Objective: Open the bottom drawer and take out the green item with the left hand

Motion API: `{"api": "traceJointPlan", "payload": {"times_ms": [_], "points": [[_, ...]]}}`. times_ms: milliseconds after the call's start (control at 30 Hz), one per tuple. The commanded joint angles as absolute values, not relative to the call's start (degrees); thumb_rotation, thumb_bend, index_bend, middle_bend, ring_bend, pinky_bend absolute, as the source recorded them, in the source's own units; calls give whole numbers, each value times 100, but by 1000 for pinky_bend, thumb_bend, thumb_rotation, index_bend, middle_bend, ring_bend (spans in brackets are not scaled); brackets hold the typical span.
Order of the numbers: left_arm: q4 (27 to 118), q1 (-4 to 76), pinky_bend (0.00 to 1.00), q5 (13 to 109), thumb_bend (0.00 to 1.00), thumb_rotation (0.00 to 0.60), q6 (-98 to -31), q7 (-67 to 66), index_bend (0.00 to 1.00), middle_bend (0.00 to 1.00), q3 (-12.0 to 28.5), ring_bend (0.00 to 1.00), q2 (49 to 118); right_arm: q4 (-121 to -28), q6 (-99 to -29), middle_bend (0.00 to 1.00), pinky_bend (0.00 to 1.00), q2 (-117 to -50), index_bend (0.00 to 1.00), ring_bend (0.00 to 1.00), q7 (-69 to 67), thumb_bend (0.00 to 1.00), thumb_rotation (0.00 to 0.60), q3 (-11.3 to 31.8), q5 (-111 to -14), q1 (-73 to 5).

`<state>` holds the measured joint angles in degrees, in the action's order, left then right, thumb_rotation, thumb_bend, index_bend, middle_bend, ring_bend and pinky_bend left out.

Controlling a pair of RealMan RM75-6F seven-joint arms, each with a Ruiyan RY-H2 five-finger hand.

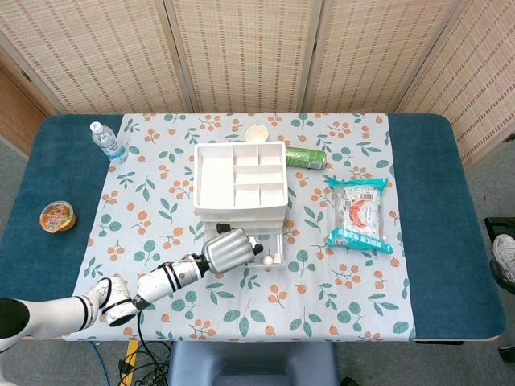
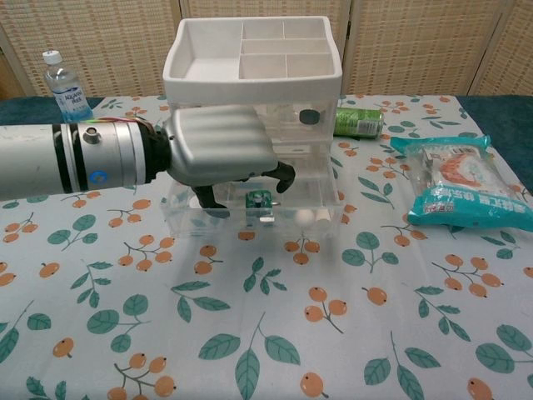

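With the bottom drawer (image 2: 250,212) of the clear organizer (image 1: 240,181) already pulled out toward the camera, hovers directly over its open tray: the left hand (image 2: 221,154), palm down, dark fingers (image 2: 283,177) curled downward and slightly apart, closed on nothing. Lies between those fingertips in the chest view: the green item (image 2: 258,200), small, standing near the drawer's middle, apparently not yet touched, though the gap is too fine to judge with certainty. Sits further right in the same tray: a pair of small white pieces (image 2: 312,217). Shows no clear long axis at this size, so calls, as a judgement, for a short drop and a pinch from above rather than any turning of the wrist. Reaches in from the lower left across the floral-clothed surface (image 1: 322,289) in the head view, covering the drawer's left half. Does not appear in either view: the right hand. Risks, by estimate, nudging the item against the drawer's front wall if the fingers come down too far left.
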<state>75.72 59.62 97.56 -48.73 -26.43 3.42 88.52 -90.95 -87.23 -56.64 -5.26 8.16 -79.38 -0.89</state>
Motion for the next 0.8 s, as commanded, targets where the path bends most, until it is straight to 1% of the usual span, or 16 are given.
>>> {"api": "traceJointPlan", "payload": {"times_ms": [33, 600, 800], "points": [[7597, 5992, 1000, 9744, 149, 600, -4830, -2661, 346, 1000, 320, 1000, 8836, -9091, -8727, 229, 248, -5667, 131, 222, -529, 363, 600, 820, -7936, -89], [7508, 6100, 1000, 9669, 150, 600, -4760, -2652, 413, 1000, 281, 1000, 8940, -9075, -8776, 229, 248, -5653, 130, 222, -552, 363, 600, 839, -7908, -55], [7438, 6143, 1000, 9673, 150, 600, -4771, -2547, 453, 1000, 268, 1000, 9003, -9069, -8815, 229, 248, -5629, 131, 222, -561, 362, 600, 842, -7889, -19]]}}
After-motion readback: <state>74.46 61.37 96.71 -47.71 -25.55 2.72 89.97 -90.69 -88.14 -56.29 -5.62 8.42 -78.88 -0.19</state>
